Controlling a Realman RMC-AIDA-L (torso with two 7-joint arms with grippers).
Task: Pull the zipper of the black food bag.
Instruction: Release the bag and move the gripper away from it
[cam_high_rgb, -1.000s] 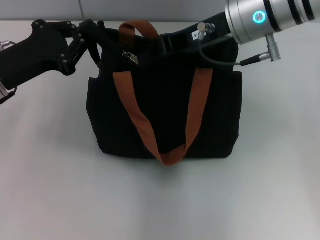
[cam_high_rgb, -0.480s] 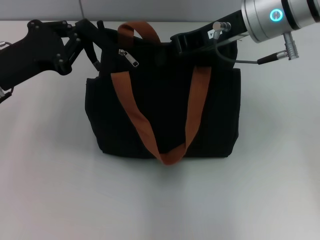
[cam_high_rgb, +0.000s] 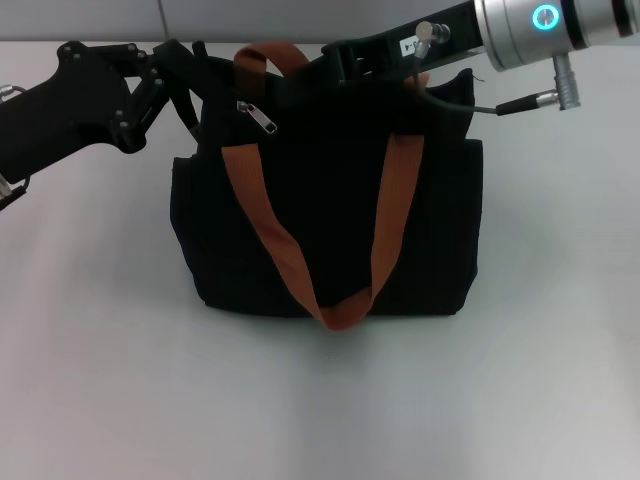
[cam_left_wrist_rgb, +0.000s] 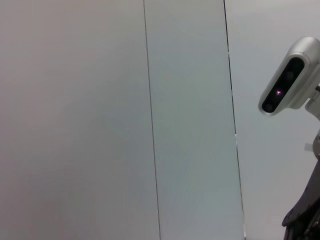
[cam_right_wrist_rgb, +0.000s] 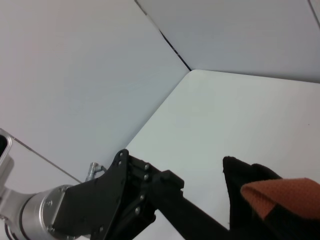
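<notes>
The black food bag (cam_high_rgb: 330, 200) stands upright in the middle of the table in the head view, with one rust-orange strap handle (cam_high_rgb: 262, 215) hanging down its front. The small silver zipper pull (cam_high_rgb: 262, 118) hangs free at the bag's top left, next to the strap's left end. My left gripper (cam_high_rgb: 193, 75) is shut on the bag's top left corner. My right gripper (cam_high_rgb: 332, 58) hovers over the bag's top edge, right of the zipper pull and apart from it. In the right wrist view, the left gripper (cam_right_wrist_rgb: 150, 192) reaches toward the bag's corner (cam_right_wrist_rgb: 247, 177).
The bag sits on a white table (cam_high_rgb: 100, 380) with a grey wall behind it. A grey cable and connector (cam_high_rgb: 525, 100) hang from my right arm above the bag's right side. The left wrist view shows only wall panels, a silver camera housing (cam_left_wrist_rgb: 289, 82) and part of my right gripper.
My right gripper has drawn back to the right, then risen above the bag's top edge. The zipper pull now hangs at a slant. The left gripper keeps its hold.
</notes>
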